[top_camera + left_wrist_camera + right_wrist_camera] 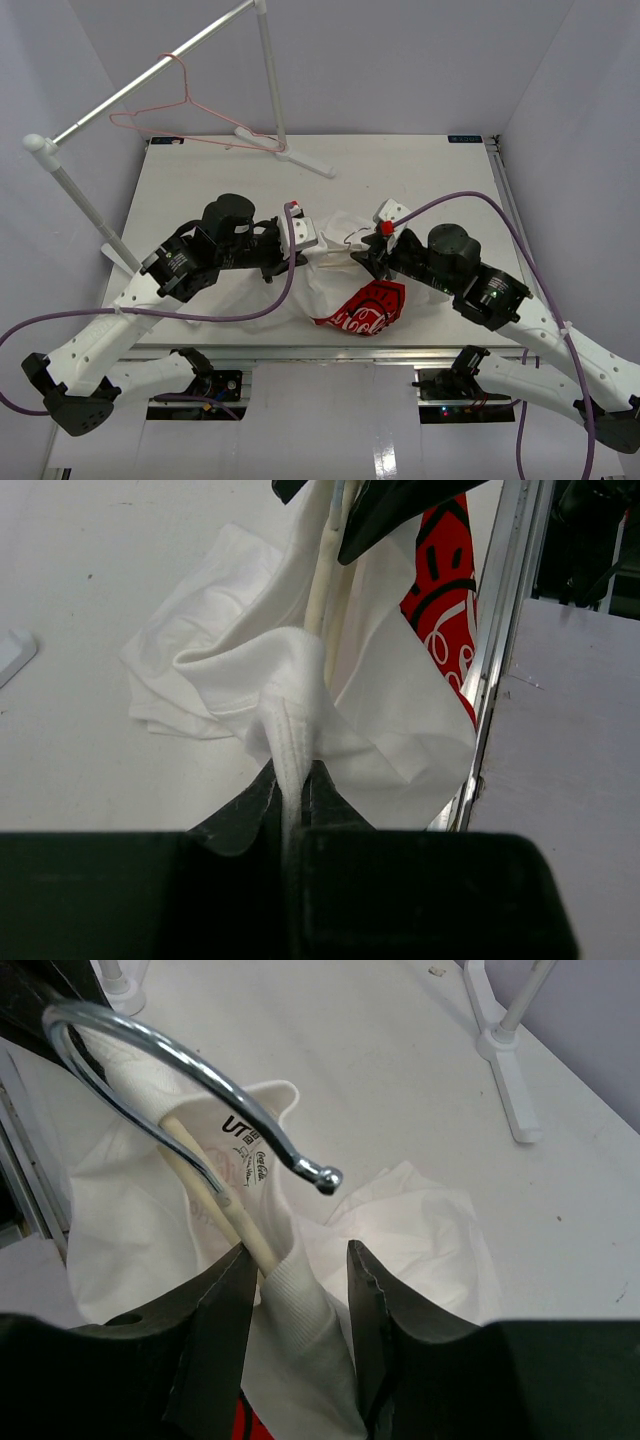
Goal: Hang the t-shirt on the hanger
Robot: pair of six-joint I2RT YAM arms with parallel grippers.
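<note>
We see L claw [292, 785] clamped on a t-shirt [390, 730] fold, bottom centre; R claw [298, 1265] apart, straddling hanger [245, 1240] bar + collar. Shirt bunched at counter's [420, 170] lower-middle edge, top view.

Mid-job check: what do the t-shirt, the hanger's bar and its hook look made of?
The t-shirt: soft white knit cloth, matte; it folds and shows ribbing. The hanger's bar: pale beige, matte, probably wood or plastic; cannot tell which. The hook: polished metal, by its bright glints.

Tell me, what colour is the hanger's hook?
Shiny silver. The hook shows best in the right wrist view.
</note>
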